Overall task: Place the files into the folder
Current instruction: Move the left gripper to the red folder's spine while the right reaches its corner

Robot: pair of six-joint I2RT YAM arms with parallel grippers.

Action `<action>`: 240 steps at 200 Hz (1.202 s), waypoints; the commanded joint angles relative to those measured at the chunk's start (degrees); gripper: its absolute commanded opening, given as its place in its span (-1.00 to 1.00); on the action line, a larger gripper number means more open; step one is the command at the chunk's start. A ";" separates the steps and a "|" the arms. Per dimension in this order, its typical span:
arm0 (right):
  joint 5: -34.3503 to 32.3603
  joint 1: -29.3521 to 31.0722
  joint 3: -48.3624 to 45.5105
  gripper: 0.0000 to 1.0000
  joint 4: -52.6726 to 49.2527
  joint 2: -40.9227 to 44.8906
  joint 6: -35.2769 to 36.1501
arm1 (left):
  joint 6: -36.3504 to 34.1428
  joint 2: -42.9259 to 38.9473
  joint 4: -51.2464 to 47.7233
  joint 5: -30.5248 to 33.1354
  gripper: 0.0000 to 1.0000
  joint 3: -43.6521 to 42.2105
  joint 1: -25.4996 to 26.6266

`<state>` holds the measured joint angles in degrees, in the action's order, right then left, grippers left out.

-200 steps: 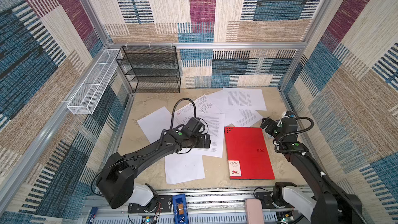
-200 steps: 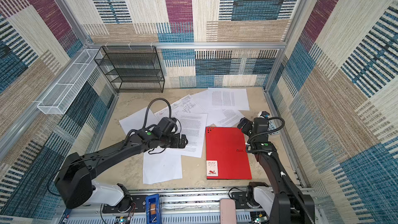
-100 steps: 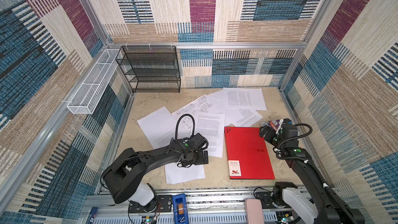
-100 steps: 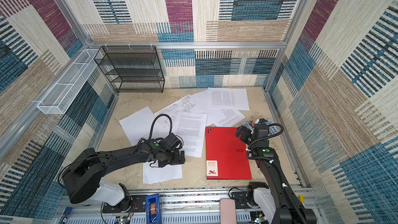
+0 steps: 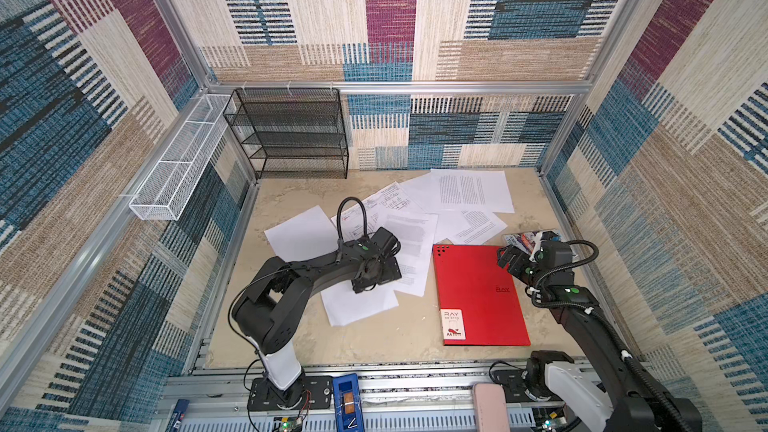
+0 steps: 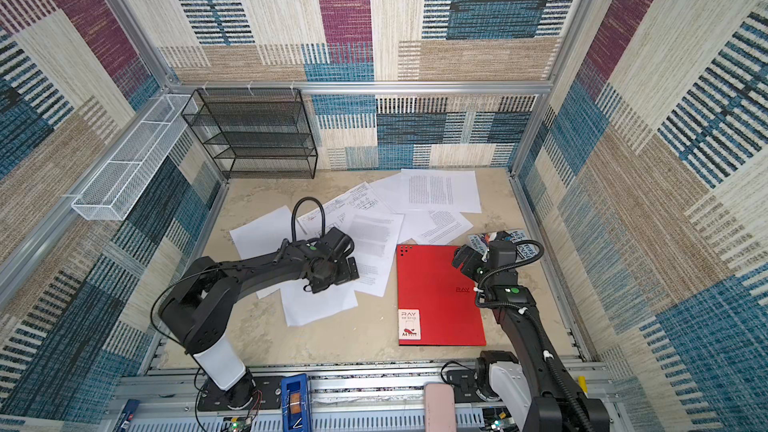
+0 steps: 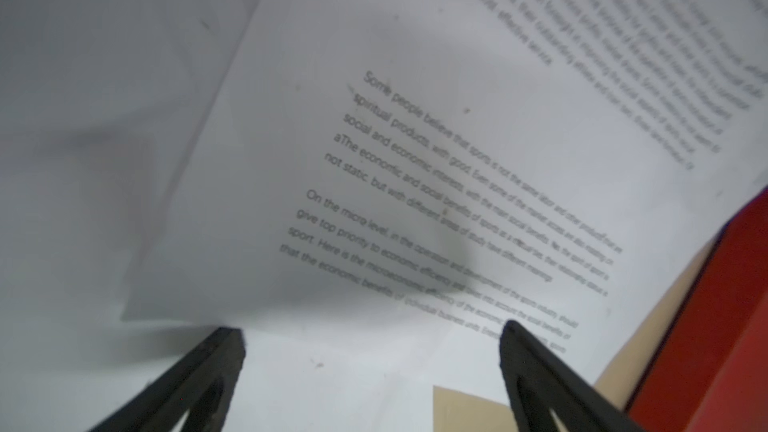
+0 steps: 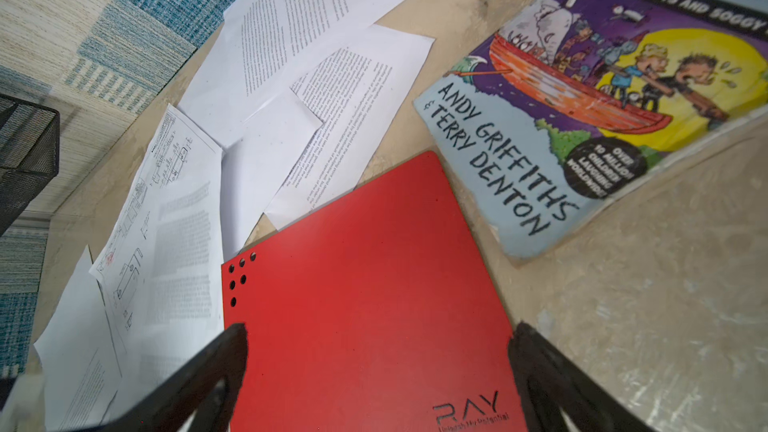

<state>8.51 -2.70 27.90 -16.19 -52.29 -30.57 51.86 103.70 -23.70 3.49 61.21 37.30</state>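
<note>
My left gripper point(image 7: 370, 330) hangs wide and empty over the loose white printed paper sheets point(image 5: 469, 193), scattered on the beige tabletop point(image 5: 395, 338), none inside the flat red folder point(image 5: 478, 292) lying shut beside them. My right gripper point(image 8: 380, 329), equally wide and empty, hovers above that folder near the colourful purple paperback book point(image 8: 582, 97). Pinching flat, overlapping sheets, I may crumple one or drag two; lifting the cover, I could knock the book

The left arm point(image 5: 307, 280) and right arm point(image 5: 582, 317) are matte black with rounded joints, white-sleeved at the base — a green dot point(image 5: 365, 248) marks each wrist. Black cables point(image 5: 351, 201) loop off both. The left gripper point(image 7: 370, 327) and right gripper point(image 8: 380, 325) have tapered black fingers point(image 7: 187, 384).
</note>
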 commanded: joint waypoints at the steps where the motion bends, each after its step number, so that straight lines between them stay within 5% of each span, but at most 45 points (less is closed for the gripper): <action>1: 1.45 -0.03 -0.28 1.00 2.23 -0.15 -0.81 | -5.03 8.55 4.84 0.40 1.00 3.26 -3.00; 78: -0.32 -0.04 -0.42 1.00 1.61 -2.94 -1.11 | -14.24 22.55 0.63 -3.44 0.99 25.19 -10.14; 113: -5.08 -0.11 -0.38 1.00 -1.65 -6.52 -4.30 | -16.16 11.78 1.71 -11.11 0.98 20.50 -7.92; 158: -4.10 -0.55 -2.86 1.00 1.73 -10.41 -5.39 | -16.40 -1.32 1.39 -14.40 1.00 11.58 1.56; 240: 5.35 -0.55 -1.17 0.99 4.55 -20.28 1.86 | -10.51 6.45 8.71 -27.33 0.96 11.32 9.55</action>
<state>10.22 -3.31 25.06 -10.33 -68.10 -32.60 38.11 108.09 -18.68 -19.84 71.77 46.63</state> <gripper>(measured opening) 0.999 0.995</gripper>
